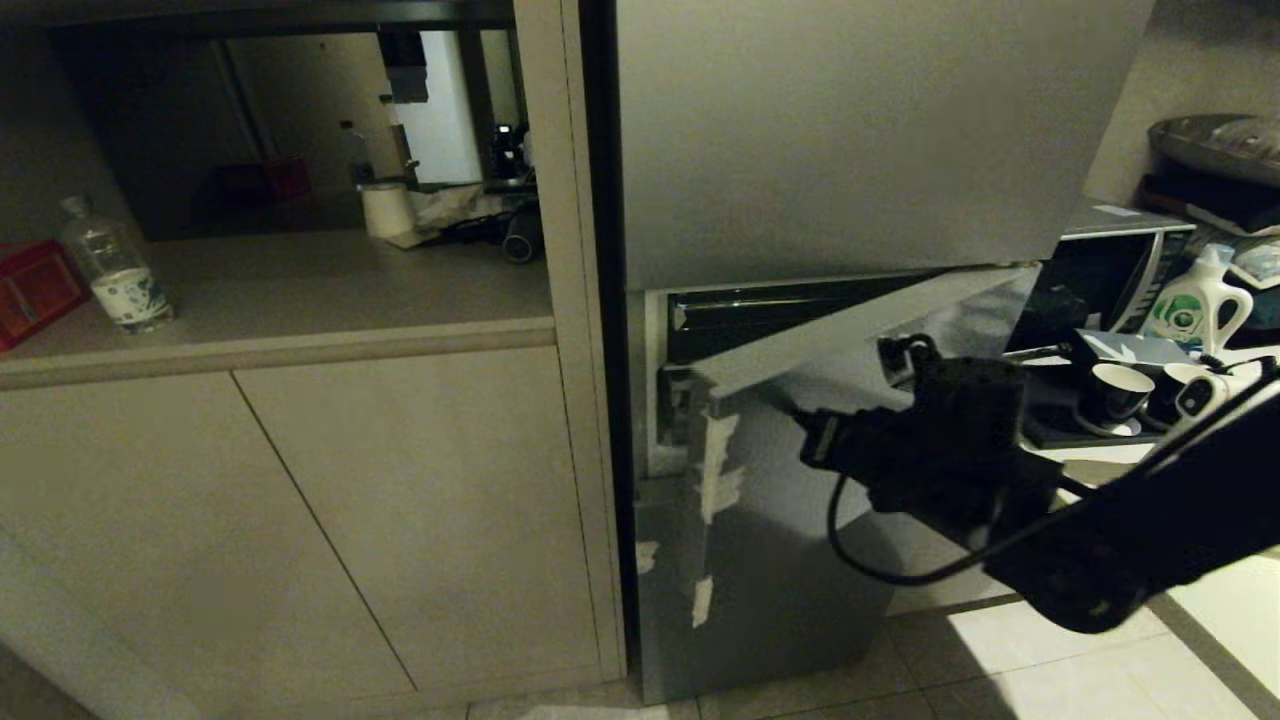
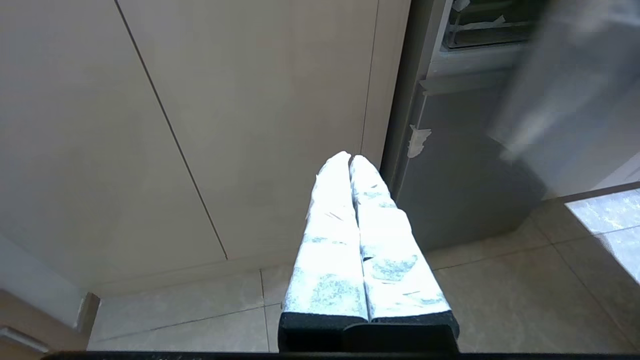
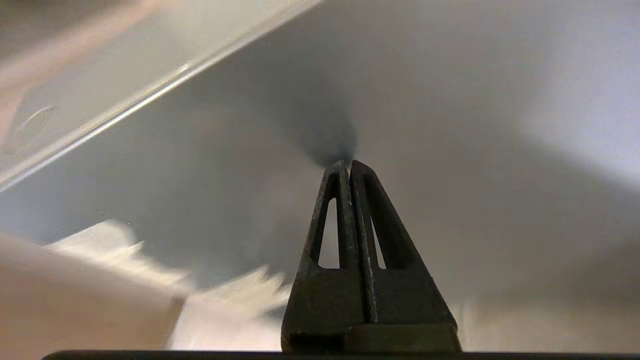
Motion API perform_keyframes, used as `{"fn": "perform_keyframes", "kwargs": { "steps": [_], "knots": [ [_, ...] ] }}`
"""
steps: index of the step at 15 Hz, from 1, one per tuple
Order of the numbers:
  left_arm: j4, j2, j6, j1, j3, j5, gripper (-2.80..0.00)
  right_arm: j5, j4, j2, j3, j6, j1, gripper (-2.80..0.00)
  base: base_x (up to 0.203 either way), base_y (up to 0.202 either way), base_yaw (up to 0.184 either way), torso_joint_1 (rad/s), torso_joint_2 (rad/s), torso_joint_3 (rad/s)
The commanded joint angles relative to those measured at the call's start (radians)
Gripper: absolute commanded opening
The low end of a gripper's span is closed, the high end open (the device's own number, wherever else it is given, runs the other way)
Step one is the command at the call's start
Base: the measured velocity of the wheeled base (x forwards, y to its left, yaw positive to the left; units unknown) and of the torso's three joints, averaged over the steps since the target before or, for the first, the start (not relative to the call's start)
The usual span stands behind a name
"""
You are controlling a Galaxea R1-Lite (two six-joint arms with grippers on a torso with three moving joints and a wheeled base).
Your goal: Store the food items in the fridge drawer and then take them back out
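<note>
Your right end effector (image 3: 350, 167): two dark, tapered fingers with slotted cut-outs, clenched tip to tip on nothing, tips at or just off the smooth grey fridge door (image 1: 770, 480). In the head view the black arm reaches in from the right, a cable looping beneath it.

Your left end effector (image 2: 350, 160): two fingers wrapped in white, mottled padding, pressed together and empty, hanging over the tiled floor (image 2: 500, 300) before the matt beige cabinets (image 2: 225, 125).

Fridge door: flat, satin grey, partly swung out, with ragged white tape patches (image 1: 718, 455) along its edge. A dark gap shows behind its top.

Food items: you cannot see them in any view. Drawer: part of its clear front shows inside the open fridge.

Table (image 1: 300, 290), pale and smooth: clear plastic bottle (image 1: 112, 265) near its left edge; white roll (image 1: 387, 210) further back.

Right side: black cups (image 1: 1115, 395), white jug (image 1: 1200, 300).
</note>
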Motion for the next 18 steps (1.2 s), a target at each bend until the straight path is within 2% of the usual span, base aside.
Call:
{"fn": "perform_keyframes", "kwargs": {
  "steps": [1, 2, 5, 7, 11, 13, 14, 16, 18],
  "knots": [
    [0.001, 0.0, 0.0, 0.0, 0.001, 0.0, -2.8, -0.156, -0.129, 0.233, -0.179, -0.053, 0.039, -2.8, 0.0, 0.0, 0.0, 0.0, 0.0, 0.0],
    [0.001, 0.0, -0.001, 0.0, 0.0, 0.0, -2.8, -0.191, -0.181, 0.245, -0.202, -0.086, 0.047, -2.8, 0.0, 0.0, 0.0, 0.0, 0.0, 0.0],
    [0.001, 0.0, -0.001, 0.0, 0.0, 0.0, -2.8, -0.198, -0.191, 0.253, -0.226, -0.104, 0.042, -2.8, 0.0, 0.0, 0.0, 0.0, 0.0, 0.0],
    [0.001, 0.0, -0.001, 0.0, 0.0, 0.0, -2.8, -0.198, -0.19, 0.294, -0.304, -0.12, 0.038, -2.8, 0.0, 0.0, 0.0, 0.0, 0.0, 0.0],
    [0.001, 0.0, 0.0, 0.0, 0.0, 0.0, -2.8, -0.201, -0.189, 0.468, -0.581, -0.201, 0.034, -2.8, 0.0, 0.0, 0.0, 0.0, 0.0, 0.0],
    [0.001, 0.0, 0.0, 0.0, 0.0, 0.0, -2.8, -0.225, -0.189, 0.556, -0.744, -0.222, 0.033, -2.8, 0.0, 0.0, 0.0, 0.0, 0.0, 0.0],
    [0.001, 0.0, -0.001, 0.0, 0.0, 0.0, -2.8, -0.241, -0.188, 0.579, -0.785, -0.229, 0.033, -2.8, 0.0, 0.0, 0.0, 0.0, 0.0, 0.0],
    [0.001, 0.0, 0.0, 0.0, 0.0, 0.0, -2.8, -0.254, -0.188, 0.555, -0.766, -0.235, 0.034, -2.8, 0.0, 0.0, 0.0, 0.0, 0.0, 0.0],
    [0.001, 0.0, -0.001, 0.0, 0.0, 0.0, -2.8, -0.256, -0.188, 0.485, -0.681, -0.235, 0.04, -2.8, 0.0, 0.0, 0.0, 0.0, 0.0, 0.0]
  ]
}}
